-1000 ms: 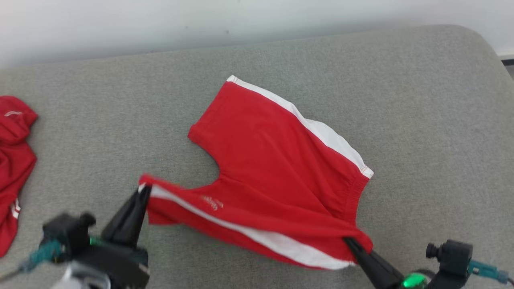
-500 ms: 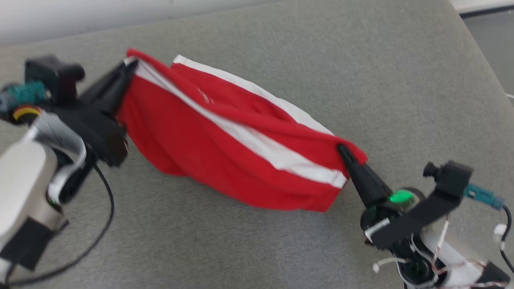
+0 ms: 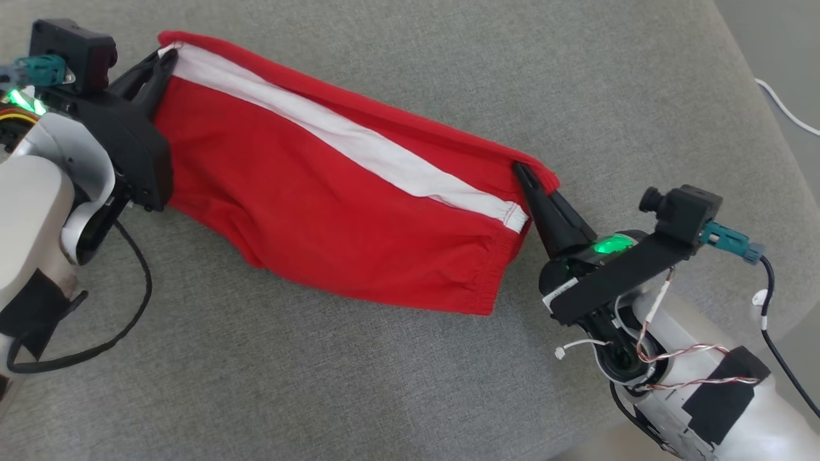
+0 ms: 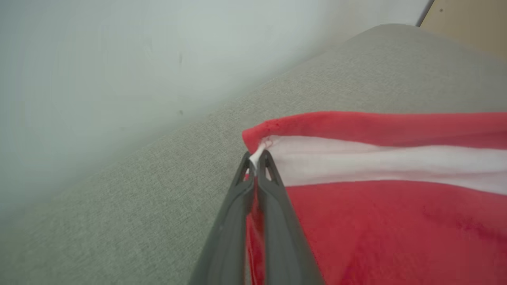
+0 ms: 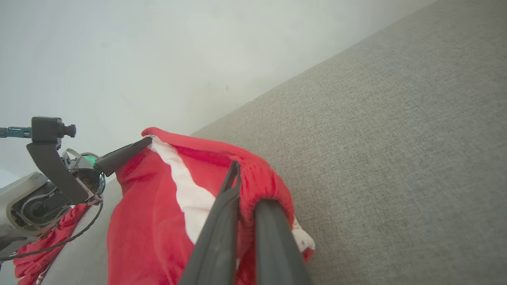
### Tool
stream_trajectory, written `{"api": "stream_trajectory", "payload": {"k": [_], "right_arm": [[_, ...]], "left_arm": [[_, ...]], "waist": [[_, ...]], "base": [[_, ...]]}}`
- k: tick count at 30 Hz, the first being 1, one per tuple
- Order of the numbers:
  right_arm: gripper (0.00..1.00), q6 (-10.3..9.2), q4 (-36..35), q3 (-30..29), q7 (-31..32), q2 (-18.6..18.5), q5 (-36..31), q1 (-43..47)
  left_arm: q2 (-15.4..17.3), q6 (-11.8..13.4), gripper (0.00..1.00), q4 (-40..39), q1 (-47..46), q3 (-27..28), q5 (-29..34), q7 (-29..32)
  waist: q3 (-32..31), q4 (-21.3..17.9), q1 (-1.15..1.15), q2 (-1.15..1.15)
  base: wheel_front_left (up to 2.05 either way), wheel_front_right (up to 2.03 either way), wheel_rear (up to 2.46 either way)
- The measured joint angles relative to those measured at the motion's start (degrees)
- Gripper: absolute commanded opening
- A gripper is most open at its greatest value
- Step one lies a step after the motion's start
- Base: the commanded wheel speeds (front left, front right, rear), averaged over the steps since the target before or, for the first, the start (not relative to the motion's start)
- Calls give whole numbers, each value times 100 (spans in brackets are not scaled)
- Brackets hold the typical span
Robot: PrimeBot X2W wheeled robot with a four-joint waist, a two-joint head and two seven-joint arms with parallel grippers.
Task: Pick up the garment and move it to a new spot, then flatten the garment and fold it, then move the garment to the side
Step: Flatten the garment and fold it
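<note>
The garment [image 3: 333, 211] is a pair of red shorts with a white side stripe, stretched between my two grippers above the grey cushion. My left gripper [image 3: 168, 56] is shut on its upper left corner, at the end of the white stripe. In the left wrist view the left gripper [image 4: 257, 156] pinches the white hem of the garment [image 4: 396, 221]. My right gripper [image 3: 520, 169] is shut on the waistband corner at the right. The right wrist view shows the right gripper [image 5: 245, 174] with the gathered red band of the garment [image 5: 146, 221] wrapped around one finger.
The grey cushion [image 3: 640, 96] spreads all around, and its rounded edge falls away at the right. A white cable [image 3: 788, 112] lies beyond that edge. Another red garment [image 5: 43, 245] lies bunched under my left arm. A pale wall [image 4: 99, 59] backs the cushion.
Both grippers have carried the garment's near edge away from me, so the shorts now hang doubled and taut between them. The head camera has also shifted.
</note>
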Motion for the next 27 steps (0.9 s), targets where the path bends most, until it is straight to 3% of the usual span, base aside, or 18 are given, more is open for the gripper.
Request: {"api": "stream_trajectory", "payload": {"k": [4,5,6,7,12,20,27], "right_arm": [[0,0,159,81,-1,57,-82,-132],[11,0,199,60,0,55,-131,-142],[54,0,231,29,-1,54,-193,-147],[100,0,250,4,0,51,-230,-148],[100,0,226,-26,-1,-14,-353,-36],[100,0,-131,-242,-1,-432,-494,710],[100,0,-647,-1225,-11,-491,-920,1675]], "left_arm": [[-3,0,0,270,-101,-304,-179,-189],[-20,0,0,318,-135,-364,-219,-246],[-33,0,58,353,-167,-410,-242,-343],[-53,0,98,389,-204,-450,-265,-443],[-193,0,100,592,-254,-673,-425,-836],[-224,0,100,778,-83,-822,-806,-1471],[-89,105,100,619,412,-367,-826,-1780]], "waist": [[70,-43,0,0],[69,-29,0,0],[61,-11,0,0],[48,13,0,0],[-122,114,-1,0],[-563,241,-2,-1],[-987,370,-3,-1]], "base": [[0,0,0],[0,0,0],[0,0,0],[0,0,0],[0,0,0],[0,0,0],[0,0,0]]}}
